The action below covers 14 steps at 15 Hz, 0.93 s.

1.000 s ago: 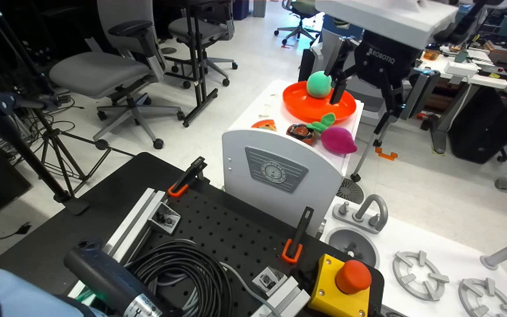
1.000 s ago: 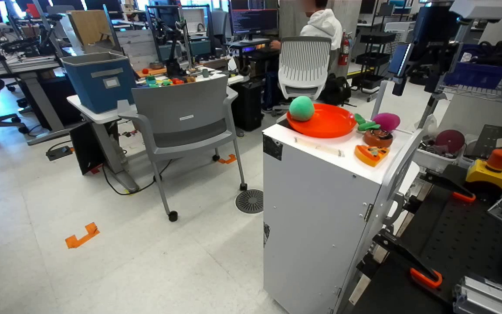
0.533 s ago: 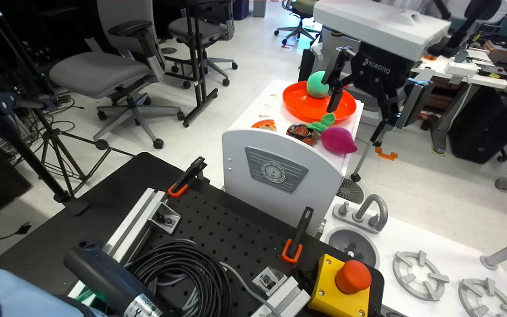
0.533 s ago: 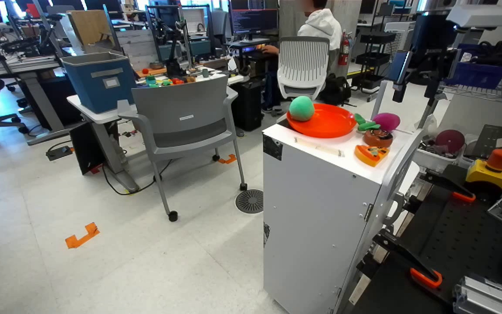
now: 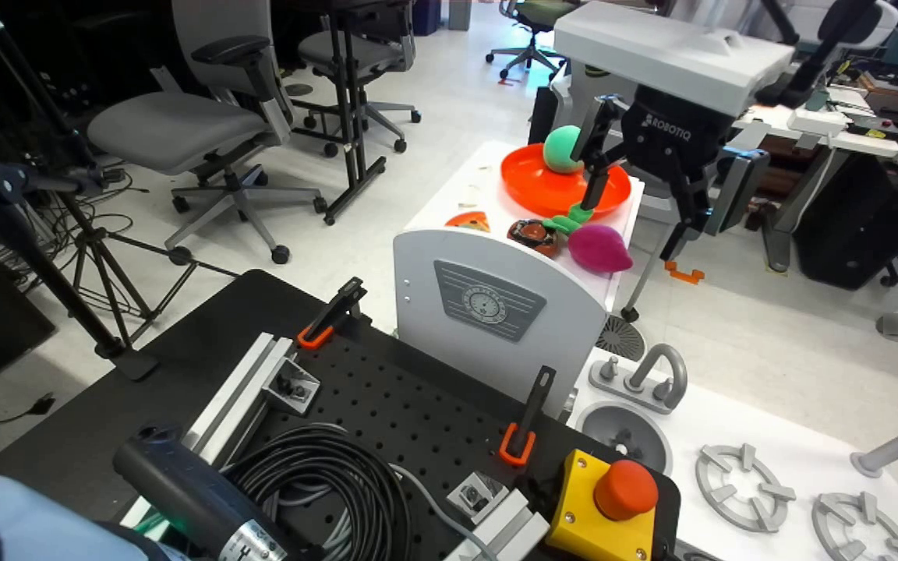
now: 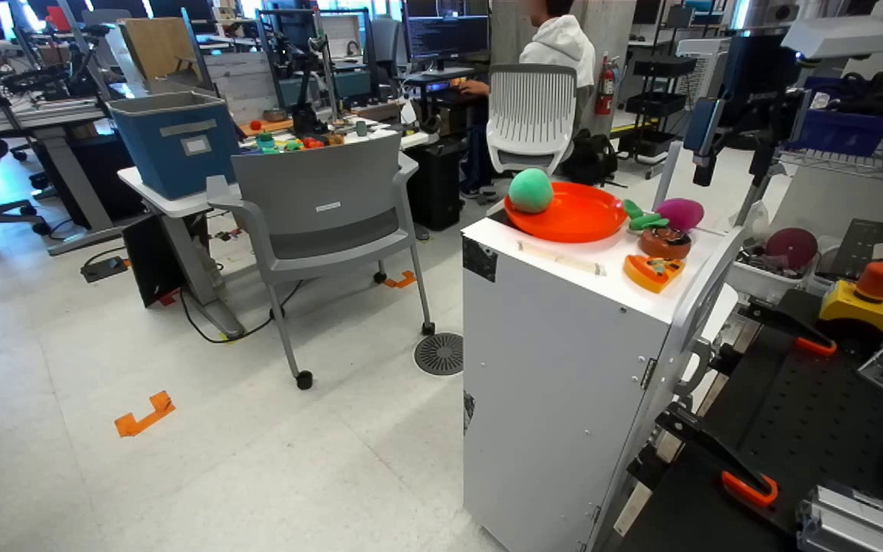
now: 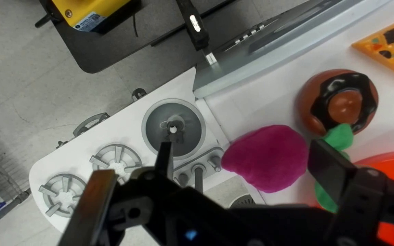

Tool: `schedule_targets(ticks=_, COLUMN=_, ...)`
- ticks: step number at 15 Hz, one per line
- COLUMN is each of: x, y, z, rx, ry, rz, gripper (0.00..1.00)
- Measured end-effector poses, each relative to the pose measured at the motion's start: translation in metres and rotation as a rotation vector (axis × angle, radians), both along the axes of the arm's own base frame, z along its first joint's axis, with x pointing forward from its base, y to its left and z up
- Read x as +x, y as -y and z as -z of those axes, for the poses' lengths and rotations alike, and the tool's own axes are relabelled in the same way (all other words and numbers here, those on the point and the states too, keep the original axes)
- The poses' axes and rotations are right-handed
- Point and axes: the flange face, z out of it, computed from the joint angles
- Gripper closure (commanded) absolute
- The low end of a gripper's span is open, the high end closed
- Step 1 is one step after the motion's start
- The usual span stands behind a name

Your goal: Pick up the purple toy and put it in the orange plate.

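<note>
On the white cabinet top [image 7: 251, 112], your purple toy [image 7: 268, 157] lies just beside a brown doughnut toy [image 7: 340, 102], outside the orange plate [image 6: 591, 218], its green leaves [image 6: 647, 221] near the plate's rim. Your gripper [image 5: 630, 230] hangs above, fingers [image 5: 595, 188] spread wide, toy showing between them in the wrist view. You've got the green ball [image 6: 531, 191] sitting in the plate and a pizza-slice toy [image 6: 653, 271] near the doughnut toy.

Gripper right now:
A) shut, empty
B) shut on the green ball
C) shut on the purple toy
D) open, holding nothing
D: an exterior view shows the gripper with its fingers spread wide, and the purple toy lying on the white cabinet top.
</note>
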Motion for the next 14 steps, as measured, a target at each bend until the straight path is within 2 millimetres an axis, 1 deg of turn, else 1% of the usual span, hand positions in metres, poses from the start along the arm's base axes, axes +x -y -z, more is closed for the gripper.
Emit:
schedule_targets(ticks=5, x=0.0029, y=0.0012, z=0.0052, rx=-0.016, ry=-0.014, rz=-0.007, gripper=0.00)
schedule_targets(ticks=14, x=0.0027, y=0.0011, z=0.0055, rx=-0.017, ry=-0.016, rz=-0.008, gripper=0.00)
